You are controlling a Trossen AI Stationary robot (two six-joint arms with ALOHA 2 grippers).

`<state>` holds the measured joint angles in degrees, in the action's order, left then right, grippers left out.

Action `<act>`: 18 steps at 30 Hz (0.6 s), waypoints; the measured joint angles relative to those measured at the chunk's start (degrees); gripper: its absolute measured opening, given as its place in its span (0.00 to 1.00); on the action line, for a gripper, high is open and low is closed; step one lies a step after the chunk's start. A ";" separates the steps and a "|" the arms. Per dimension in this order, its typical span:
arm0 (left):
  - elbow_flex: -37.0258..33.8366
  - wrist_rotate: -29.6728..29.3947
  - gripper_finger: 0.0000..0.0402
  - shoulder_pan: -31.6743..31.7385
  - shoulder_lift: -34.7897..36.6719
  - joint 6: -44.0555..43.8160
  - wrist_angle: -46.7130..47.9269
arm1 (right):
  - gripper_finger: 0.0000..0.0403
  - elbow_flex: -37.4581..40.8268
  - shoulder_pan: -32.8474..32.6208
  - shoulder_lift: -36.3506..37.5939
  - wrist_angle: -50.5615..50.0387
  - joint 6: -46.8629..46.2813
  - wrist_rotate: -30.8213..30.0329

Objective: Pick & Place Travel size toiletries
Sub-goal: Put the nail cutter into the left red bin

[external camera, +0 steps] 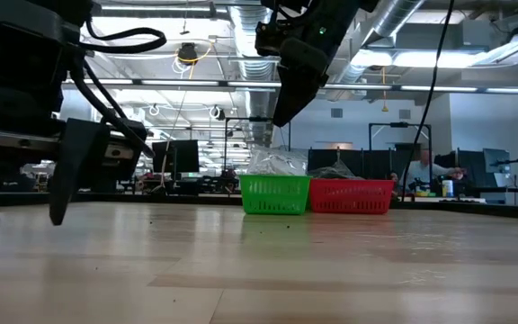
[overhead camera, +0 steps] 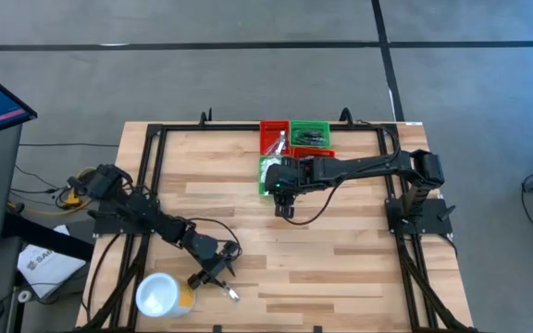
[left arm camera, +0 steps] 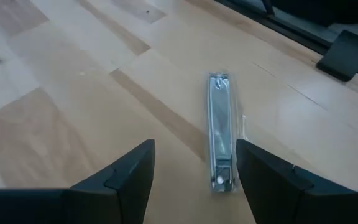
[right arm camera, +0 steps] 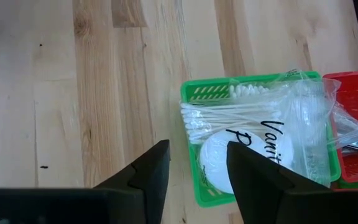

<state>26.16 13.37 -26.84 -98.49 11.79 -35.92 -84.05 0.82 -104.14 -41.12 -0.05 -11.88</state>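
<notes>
**Mia:** Where was the left gripper point(left arm camera: 191, 180)?

**Ben:** It was low over the wooden table point(overhead camera: 340, 268), near the front edge on the left side. Its two fingers were apart and held nothing. A thin silver thing in clear wrap point(left arm camera: 220, 140) lay flat on the wood just in front of them. It looked like a nail clipper.

**Mia:** What stood beside that arm?

**Ben:** A white round tub point(overhead camera: 158, 295) with an orange side, near the table's front edge.

**Mia:** And the right gripper point(right arm camera: 196, 175)?

**Ben:** It hung up in the air, over the near edge of the green bin point(right arm camera: 192, 94). Its fingers were apart too, with nothing between them.

**Mia:** What was in the green bin?

**Ben:** A clear packet point(right arm camera: 272, 134) with cotton swabs point(right arm camera: 213, 117) and a round white pad point(right arm camera: 219, 160) inside. It had dark writing on it.

**Mia:** Were there more bins?

**Ben:** Yes. A red bin point(right arm camera: 357, 93) touched the green one, and it held something in clear wrap that I could not make out. From above, more red and green bins sat at the back of the table, all close together.
</notes>
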 joint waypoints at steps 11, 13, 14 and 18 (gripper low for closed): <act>0.54 0.19 0.53 -1.80 -0.73 5.95 -0.22 | 0.38 0.00 0.00 0.00 0.01 0.00 0.00; 0.54 0.20 0.53 -1.80 -0.73 6.25 -0.20 | 0.38 0.00 0.00 0.00 0.02 0.00 0.02; 0.54 0.19 0.53 -1.78 -0.73 6.27 -0.20 | 0.38 0.00 0.00 0.00 0.02 0.00 0.02; 0.54 -0.04 0.53 -1.76 -0.73 6.38 -0.17 | 0.37 0.00 0.00 0.00 0.20 0.00 0.02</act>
<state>26.70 13.33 -28.60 -99.22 18.17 -36.10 -84.05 0.82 -104.14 -40.92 -0.05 -11.86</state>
